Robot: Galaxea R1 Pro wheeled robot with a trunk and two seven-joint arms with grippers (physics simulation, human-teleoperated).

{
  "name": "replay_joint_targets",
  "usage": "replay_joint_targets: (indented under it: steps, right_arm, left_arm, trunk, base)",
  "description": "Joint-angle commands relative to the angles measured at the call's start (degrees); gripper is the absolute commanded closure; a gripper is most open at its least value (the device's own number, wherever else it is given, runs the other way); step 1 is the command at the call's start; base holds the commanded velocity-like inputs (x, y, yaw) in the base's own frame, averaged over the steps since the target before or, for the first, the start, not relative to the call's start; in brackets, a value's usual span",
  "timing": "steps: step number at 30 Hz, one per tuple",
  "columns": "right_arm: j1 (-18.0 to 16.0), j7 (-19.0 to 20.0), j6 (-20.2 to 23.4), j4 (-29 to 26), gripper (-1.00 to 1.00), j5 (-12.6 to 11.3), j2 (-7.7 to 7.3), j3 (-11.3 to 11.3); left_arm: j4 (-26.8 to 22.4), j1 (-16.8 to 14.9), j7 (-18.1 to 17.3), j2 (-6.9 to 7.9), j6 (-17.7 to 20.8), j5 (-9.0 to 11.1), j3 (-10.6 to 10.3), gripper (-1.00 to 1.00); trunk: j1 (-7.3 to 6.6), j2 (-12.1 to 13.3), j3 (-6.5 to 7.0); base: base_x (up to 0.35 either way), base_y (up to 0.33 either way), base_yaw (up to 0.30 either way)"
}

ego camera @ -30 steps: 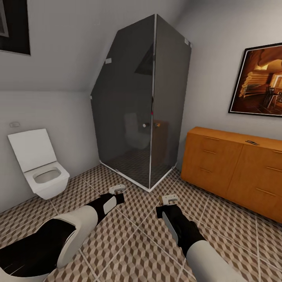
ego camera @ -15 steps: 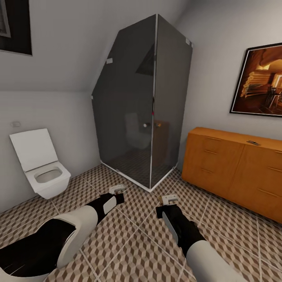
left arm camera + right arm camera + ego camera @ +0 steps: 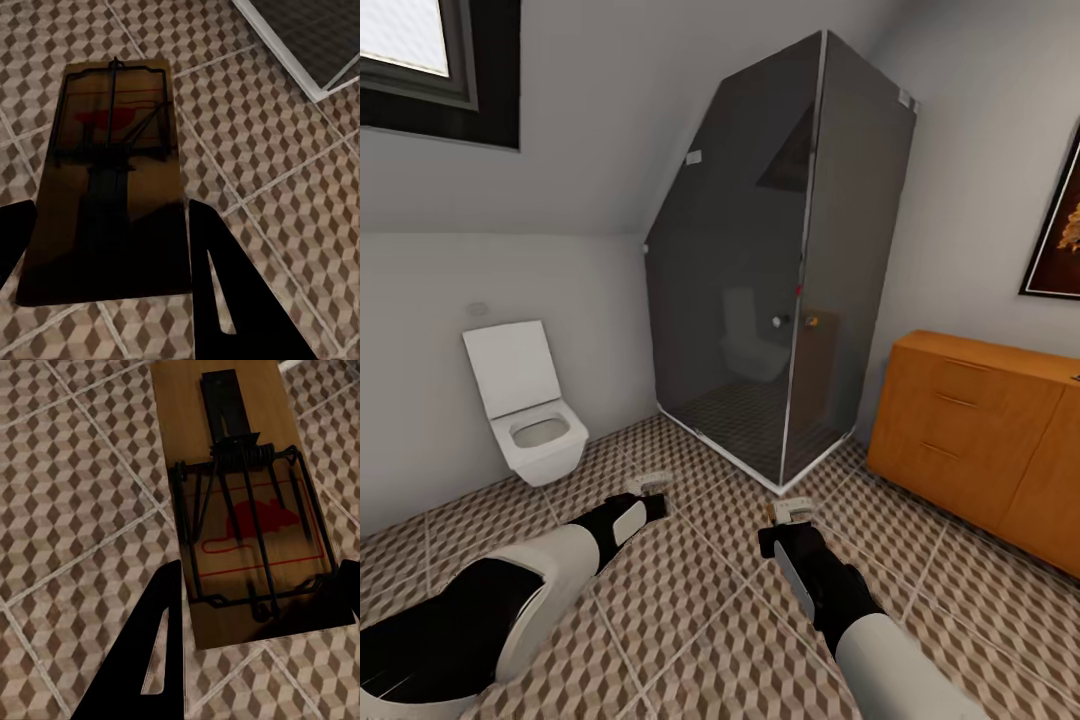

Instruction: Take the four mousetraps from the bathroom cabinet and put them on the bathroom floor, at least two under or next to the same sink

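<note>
Gripping one flat tan wooden mousetrap [image 3: 112,180] between its fingers, the left gripper [image 3: 650,487] hangs over the cube-patterned tile floor [image 3: 690,610]; the right gripper [image 3: 792,512] clamps another mousetrap [image 3: 244,502], the orange-brown wooden cabinet [image 3: 980,445] off to its right.

Head camera looks down across the bathroom floor [image 3: 690,600]; both wrist cameras face that same tiling closely.

Grey walls, sloped ceiling, dark glass shower enclosure [image 3: 780,290] in corner, white wall-hung toilet [image 3: 530,405], skylight window [image 3: 430,50], framed picture [image 3: 1057,240]
</note>
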Motion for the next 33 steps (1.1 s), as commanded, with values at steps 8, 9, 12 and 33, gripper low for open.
replay_joint_targets:
  steps: [8, 9, 12, 33]
  right_arm:
    - [0.0, -0.4, 0.5, 0.0, 1.00, -0.2, 0.00, 0.2]
    - [0.0, -0.4, 0.5, -0.1, 1.00, -0.2, 0.00, 0.2]
    - [0.0, -0.4, 0.5, -0.1, 1.00, -0.1, 0.00, 0.2]
    - [0.0, -0.6, 1.4, -0.1, 1.00, -0.2, 0.00, -0.1]
  left_arm:
    - [0.0, 0.0, 0.2, 1.95, 0.3, 0.5, -0.5, 1.00]
    - [0.0, 0.0, 0.2, 2.01, 0.3, 0.5, -0.5, 1.00]
    - [0.0, 0.0, 0.2, 2.08, 0.3, 0.5, -0.5, 1.00]
    - [-0.1, 0.0, 0.2, 1.98, 0.2, 0.4, -0.4, 1.00]
  trunk:
    - [0.00, 0.0, -0.06]
    - [0.00, 0.0, -0.06]
    - [0.00, 0.0, -0.06]
    - [0.00, 0.0, -0.06]
  base:
    - [0.000, 0.000, 0.300]
    - [0.000, 0.000, 0.300]
    - [0.000, 0.000, 0.300]
    - [0.000, 0.000, 0.195]
